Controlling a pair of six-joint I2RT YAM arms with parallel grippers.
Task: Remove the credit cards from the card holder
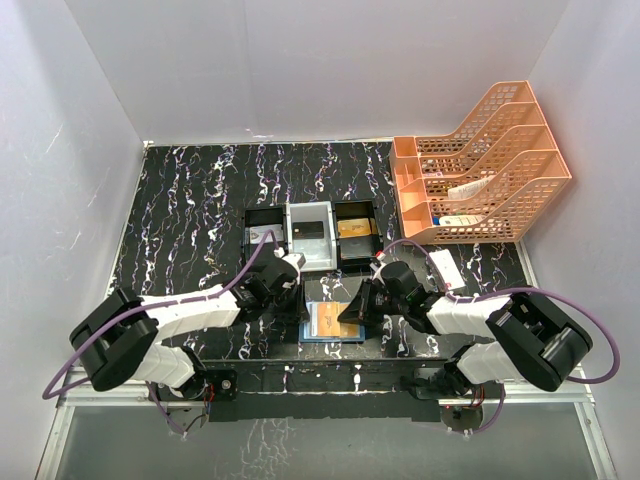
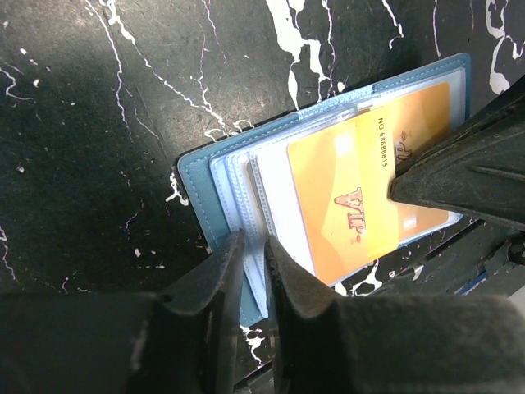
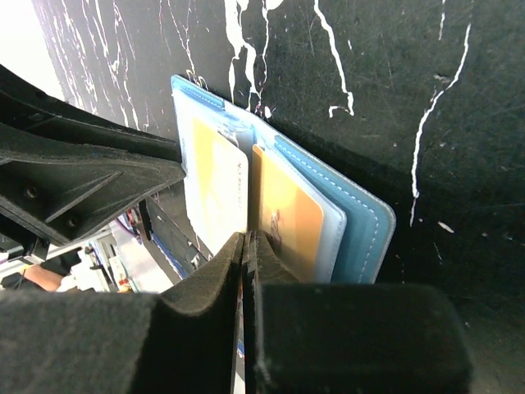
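Left gripper [image 2: 250, 254], nearly closed, is opening just over the left part of the open card holder [image 2: 201, 193] lying on the bench [image 2: 98, 123] between the arms, and the right gripper [image 3: 248, 246], fully closed, appears to nip the gold card [image 3: 287, 213]; steady the holder with your left and draw the card straight along its pocket, without twisting.

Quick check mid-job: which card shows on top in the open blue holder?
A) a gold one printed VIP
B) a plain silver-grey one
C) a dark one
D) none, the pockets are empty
A: the left wrist view shows a gold card with red VIP lettering lying in the open card holder.
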